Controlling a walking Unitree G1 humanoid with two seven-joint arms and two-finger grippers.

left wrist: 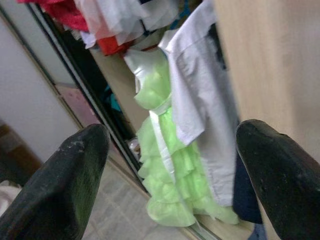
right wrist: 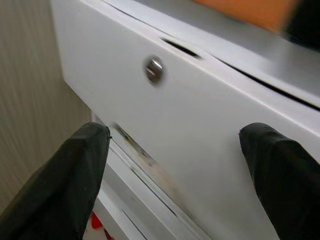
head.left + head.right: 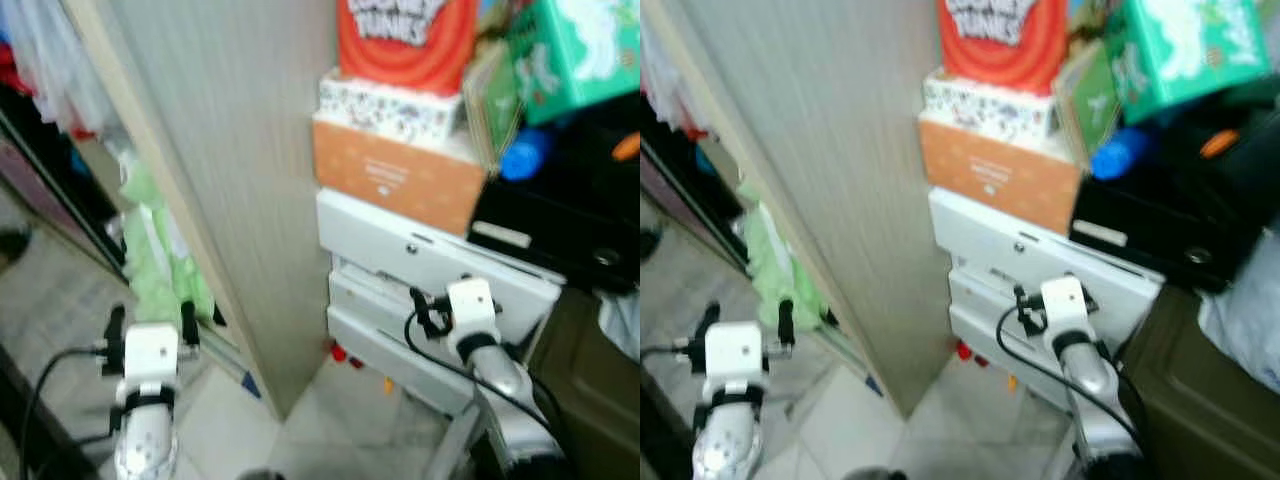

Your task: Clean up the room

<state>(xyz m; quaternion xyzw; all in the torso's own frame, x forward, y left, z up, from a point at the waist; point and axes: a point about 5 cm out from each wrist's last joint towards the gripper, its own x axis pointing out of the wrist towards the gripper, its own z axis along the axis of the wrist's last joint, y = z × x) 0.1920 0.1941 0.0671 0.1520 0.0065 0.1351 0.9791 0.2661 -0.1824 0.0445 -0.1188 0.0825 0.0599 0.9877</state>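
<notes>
Facing the white drawer unit (image 3: 420, 262) at your 1 o'clock, your right gripper (image 2: 170, 165) hovers fingers apart before its top drawer, while your left gripper (image 1: 170, 170), also spread, points at the green dress (image 1: 165, 170) at 10 o'clock.

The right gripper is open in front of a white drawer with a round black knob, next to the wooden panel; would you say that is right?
Nearly. The right gripper is open before the white drawer beside the wooden panel, but the right wrist view shows the round knob is shiny silver metal, not black.
</notes>
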